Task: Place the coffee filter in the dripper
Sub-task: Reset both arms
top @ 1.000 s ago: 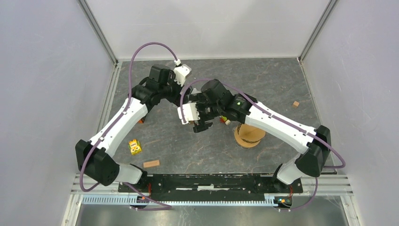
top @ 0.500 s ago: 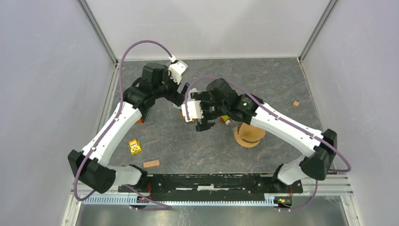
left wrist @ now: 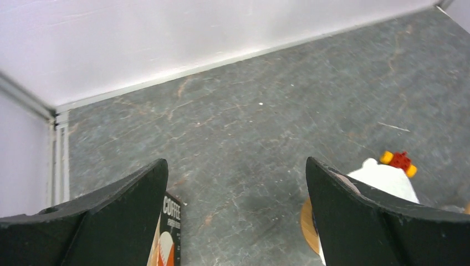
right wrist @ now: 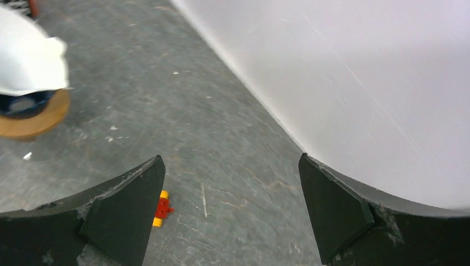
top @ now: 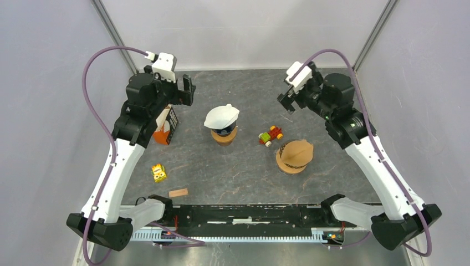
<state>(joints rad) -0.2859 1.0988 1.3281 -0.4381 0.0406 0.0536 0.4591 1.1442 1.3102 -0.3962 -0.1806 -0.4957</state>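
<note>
Nearest lie one wooden block (top: 178, 193) and one yellow cube (top: 159, 173); farther, one brown cone (top: 294, 157), one toy car (top: 270, 135), one dripper (top: 224, 134) holding the one white coffee filter (top: 221, 115), and one coffee box (top: 166, 124). The bench (top: 244, 177) is grey, the walls (top: 244, 33) pale. The left claw (top: 187, 91) and right claw (top: 287, 102), wide open and empty, have left the middle for the far corners.

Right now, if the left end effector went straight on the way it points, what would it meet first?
Probably the back wall; the left end effector points between the coffee box and filter.
</note>
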